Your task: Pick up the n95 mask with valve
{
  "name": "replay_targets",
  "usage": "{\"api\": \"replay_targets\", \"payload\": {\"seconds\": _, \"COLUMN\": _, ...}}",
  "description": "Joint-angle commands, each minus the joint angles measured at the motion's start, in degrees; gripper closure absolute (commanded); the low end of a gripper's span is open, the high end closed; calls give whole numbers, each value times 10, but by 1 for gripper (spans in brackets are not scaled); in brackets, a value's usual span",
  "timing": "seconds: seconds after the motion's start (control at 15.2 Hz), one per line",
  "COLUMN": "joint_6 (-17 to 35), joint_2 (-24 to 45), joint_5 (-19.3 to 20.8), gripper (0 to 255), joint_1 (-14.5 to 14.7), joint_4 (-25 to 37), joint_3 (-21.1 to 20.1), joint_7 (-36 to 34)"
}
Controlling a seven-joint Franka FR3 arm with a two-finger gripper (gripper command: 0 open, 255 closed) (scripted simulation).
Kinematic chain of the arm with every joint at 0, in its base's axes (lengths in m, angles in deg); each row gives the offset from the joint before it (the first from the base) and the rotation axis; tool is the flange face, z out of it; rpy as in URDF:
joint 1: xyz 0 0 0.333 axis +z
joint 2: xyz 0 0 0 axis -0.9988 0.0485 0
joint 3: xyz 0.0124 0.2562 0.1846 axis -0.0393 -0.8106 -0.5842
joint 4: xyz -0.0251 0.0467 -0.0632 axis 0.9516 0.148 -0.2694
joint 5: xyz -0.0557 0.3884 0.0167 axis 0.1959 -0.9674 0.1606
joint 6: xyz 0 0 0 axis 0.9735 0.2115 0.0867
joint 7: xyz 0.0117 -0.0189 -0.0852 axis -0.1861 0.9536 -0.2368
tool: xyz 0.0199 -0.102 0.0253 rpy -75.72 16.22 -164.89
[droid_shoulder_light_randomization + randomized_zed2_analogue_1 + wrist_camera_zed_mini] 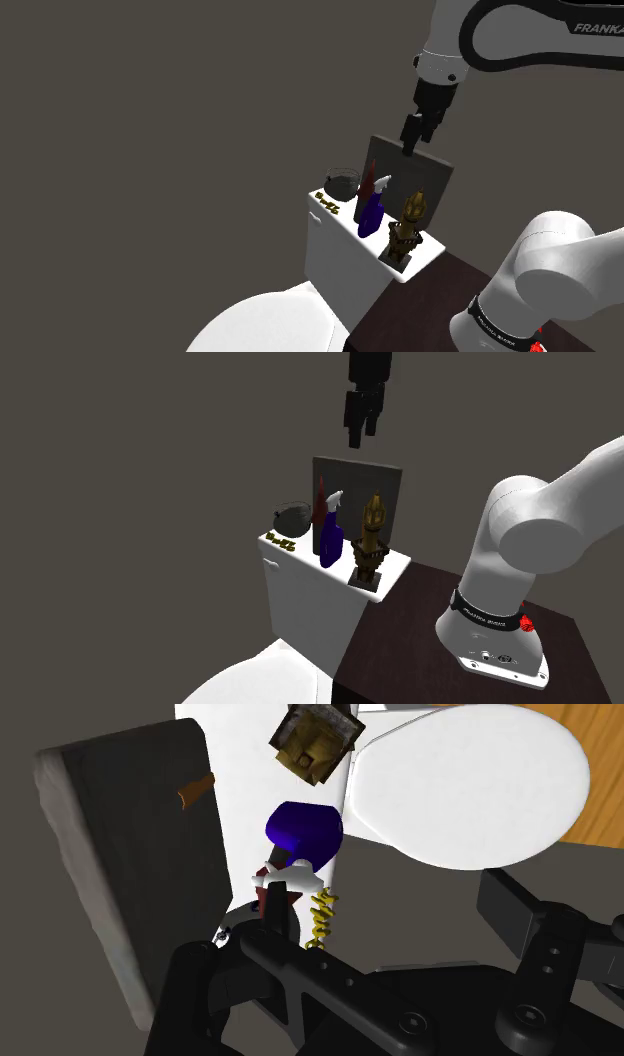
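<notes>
So basically nothing's done yet: the gripper [363, 438] is hanging way up in the air above the toilet tank [335, 258], jaws apart by the look of the wrist view, and holding nothing at all. The mask [342, 181] sits at the far end of the tank top, away from the robot's stand. It's a small dark domed thing and I think that's it, but it's hard to make out any valve from here. What's left is pretty much the whole job: move over, come down, close on it, lift. The annoying part is the clutter. A blue spray bottle [371, 216] stands just beside the mask with a red pointy thing [367, 180] next to it. A gold statue [404, 238] stands at the near end, and a little yellow chain [327, 203] lies close to the mask. A grey panel [428, 178] stands right behind the row (so coming in from the back looks tight). I'd guess straight down is the safest way in.
</notes>
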Motion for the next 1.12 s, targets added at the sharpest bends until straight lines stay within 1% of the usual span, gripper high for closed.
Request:
{"api": "replay_targets", "payload": {"seconds": 0.0, "joint_6": 0, "joint_2": 0, "joint_5": 0, "gripper": 0, "joint_1": 0, "joint_4": 0, "joint_3": 0, "joint_7": 0}}
{"api": "replay_targets", "payload": {"seconds": 0.26, "joint_6": 71, "joint_2": 67, "joint_5": 6, "gripper": 0, "joint_1": -8, "joint_4": -5, "joint_3": 10, "joint_7": -3}}
{"api": "replay_targets", "payload": {"seconds": 0.53, "joint_6": 137, "joint_2": 143, "joint_5": 10, "gripper": 0, "joint_1": -16, "joint_4": 3, "joint_3": 20, "joint_7": -7}}
{"api": "replay_targets", "payload": {"seconds": 1.06, "joint_6": 247, "joint_2": 308, "joint_5": 13, "gripper": 0, "joint_1": -30, "joint_4": 55, "joint_3": 38, "joint_7": -10}}
